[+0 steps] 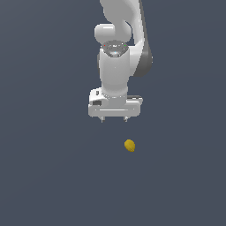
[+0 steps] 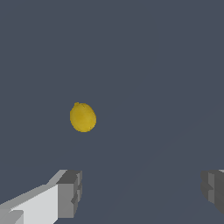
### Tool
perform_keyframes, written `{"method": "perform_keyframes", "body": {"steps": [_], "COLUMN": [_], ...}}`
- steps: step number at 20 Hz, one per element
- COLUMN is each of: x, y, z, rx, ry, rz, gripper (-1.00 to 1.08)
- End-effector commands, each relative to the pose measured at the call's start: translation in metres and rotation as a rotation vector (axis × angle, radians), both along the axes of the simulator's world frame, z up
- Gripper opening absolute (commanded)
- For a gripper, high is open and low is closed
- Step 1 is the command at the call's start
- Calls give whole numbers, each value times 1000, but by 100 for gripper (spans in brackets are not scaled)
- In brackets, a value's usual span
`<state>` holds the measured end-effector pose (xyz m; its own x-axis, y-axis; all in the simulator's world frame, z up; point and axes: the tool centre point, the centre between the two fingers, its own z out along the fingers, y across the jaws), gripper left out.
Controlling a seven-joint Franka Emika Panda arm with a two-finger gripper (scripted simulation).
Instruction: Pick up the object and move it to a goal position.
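The object, a small yellow-orange lemon-like oval lump, lies on the dark grey floor, below and a little toward the exterior view's right of my white gripper. The gripper hangs above the floor with its two short fingertips spread wide apart and nothing between them. In the wrist view the lump sits well ahead of the grey finger pads, clear of both. The gap between the fingers holds only floor.
The white arm rises above the gripper to the top of the exterior view. A plain dark grey floor fills everything else.
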<state>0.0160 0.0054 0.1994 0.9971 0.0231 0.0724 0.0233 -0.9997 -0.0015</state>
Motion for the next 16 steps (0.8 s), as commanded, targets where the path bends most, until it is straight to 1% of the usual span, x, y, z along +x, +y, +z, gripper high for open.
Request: {"method": "perform_keyframes", "body": {"steps": [1, 4, 10, 16], "x": [0, 0, -2, -2], "y": [0, 3, 19, 20], "z": [0, -3, -16, -18], "rx": [0, 0, 0, 1], "ry": [0, 2, 10, 11], "rz": [0, 4, 29, 24], "gripper": [100, 100, 100, 100]}}
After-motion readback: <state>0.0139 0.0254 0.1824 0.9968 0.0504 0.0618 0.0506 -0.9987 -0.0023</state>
